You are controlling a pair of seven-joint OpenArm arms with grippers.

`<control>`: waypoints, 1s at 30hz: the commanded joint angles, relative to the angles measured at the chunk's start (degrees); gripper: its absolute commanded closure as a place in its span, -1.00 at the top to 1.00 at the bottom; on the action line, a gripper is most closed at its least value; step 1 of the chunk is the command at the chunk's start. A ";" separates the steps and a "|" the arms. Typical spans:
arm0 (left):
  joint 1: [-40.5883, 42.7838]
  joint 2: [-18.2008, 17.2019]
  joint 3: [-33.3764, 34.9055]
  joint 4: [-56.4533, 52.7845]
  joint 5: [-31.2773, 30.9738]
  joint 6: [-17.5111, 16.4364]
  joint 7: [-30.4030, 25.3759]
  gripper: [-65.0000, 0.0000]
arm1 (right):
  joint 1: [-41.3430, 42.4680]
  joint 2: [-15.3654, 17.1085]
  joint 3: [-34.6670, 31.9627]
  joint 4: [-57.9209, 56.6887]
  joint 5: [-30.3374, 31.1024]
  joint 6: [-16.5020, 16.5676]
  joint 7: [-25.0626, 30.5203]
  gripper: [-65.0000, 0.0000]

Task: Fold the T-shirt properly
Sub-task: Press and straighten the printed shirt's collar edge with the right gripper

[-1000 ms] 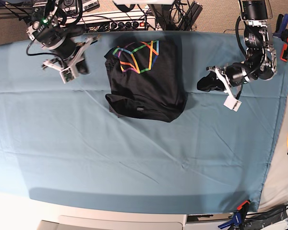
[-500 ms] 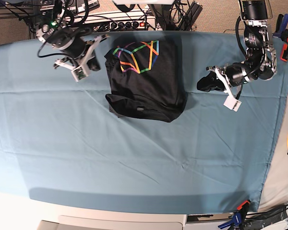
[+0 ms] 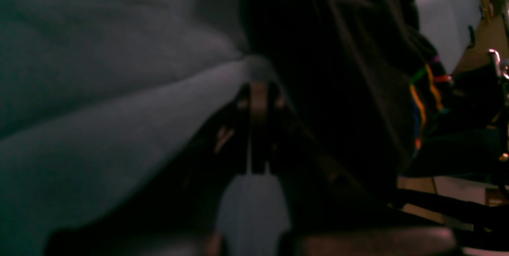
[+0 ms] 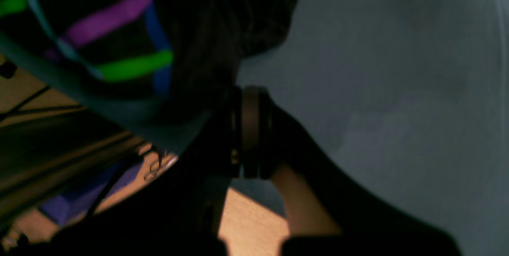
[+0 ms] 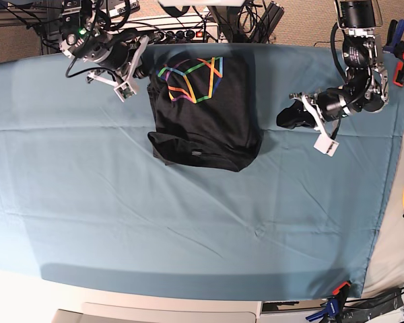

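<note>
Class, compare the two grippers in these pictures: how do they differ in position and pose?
The right gripper is at the T-shirt, by its printed corner near the cloth's far edge; the left gripper is apart from the shirt, over bare cloth. The right gripper points toward the shirt from one side, the left from the other. Both are shut and hold nothing.

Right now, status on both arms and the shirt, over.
Both end effectors shut, holding nothing. Right end effector at the folded T-shirt, left end effector clear of it. Nothing in the way.
</note>
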 commanded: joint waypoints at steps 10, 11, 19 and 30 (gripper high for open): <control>-0.63 -0.61 -0.20 0.90 -1.42 -0.42 -1.01 -1.00 | -0.81 -3.65 0.22 2.47 25.73 9.54 1.95 -1.00; -0.63 -0.61 -0.20 0.90 -1.42 -0.42 -0.98 -1.00 | -0.81 -5.55 0.22 2.47 27.17 9.54 2.60 -1.00; -0.63 -0.63 -0.20 0.90 -1.40 -0.42 -0.87 -1.00 | 1.40 -11.30 0.24 2.45 25.31 9.54 4.50 -1.00; -0.63 -0.61 -0.20 0.90 -1.42 -0.42 -0.90 -1.00 | 1.22 -11.30 0.22 2.08 10.49 3.65 9.09 -1.00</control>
